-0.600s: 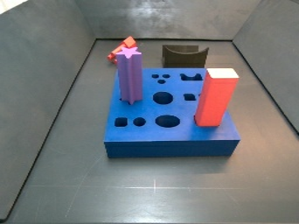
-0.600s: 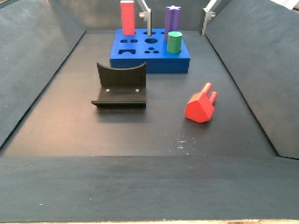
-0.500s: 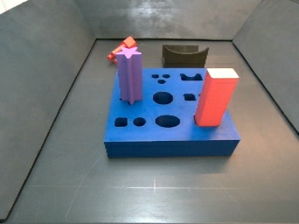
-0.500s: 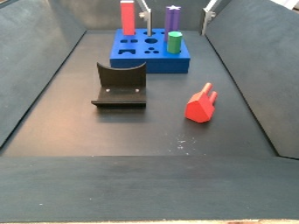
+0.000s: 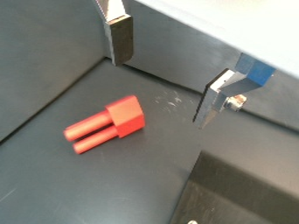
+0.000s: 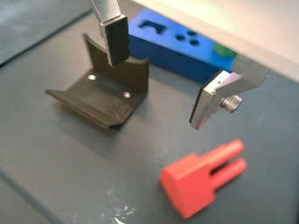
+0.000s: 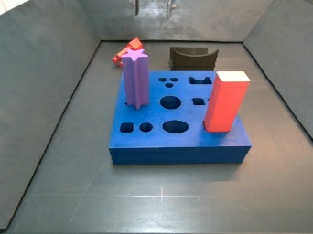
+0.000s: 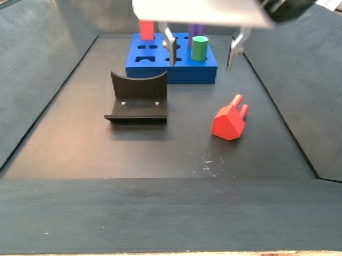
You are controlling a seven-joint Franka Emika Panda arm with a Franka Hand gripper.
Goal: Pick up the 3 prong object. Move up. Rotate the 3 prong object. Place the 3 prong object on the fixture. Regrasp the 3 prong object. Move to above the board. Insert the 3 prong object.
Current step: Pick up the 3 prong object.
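No brand, label or writing can be read on anything. The board (image 7: 180, 121), the largest thing here, is a blue slab lying flat on the dark floor, and in a side view it carries a purple star-topped post (image 7: 134, 80) and a red-orange block (image 7: 226, 101) standing upright in its holes; only the side view from the far end adds a green cylinder (image 8: 199, 47) near the board's edge, which also shows as a green speck in a wrist view. The fixture (image 8: 138, 98) stands on the floor just beside the board, on the side toward the 3 prong object, and a wrist view shows its notched top and a pale screw head. The 3 prong object (image 8: 230, 118) lies on its side on the floor, apart from the board and apart from the fixture (a wrist view (image 5: 107, 123) shows parallel red prongs running out of a squarish head). The gripper (image 6: 156, 67) hangs above the floor near the fixture, its fingers (image 5: 119, 40) spread wide with nothing between them, clear of the 3 prong object.
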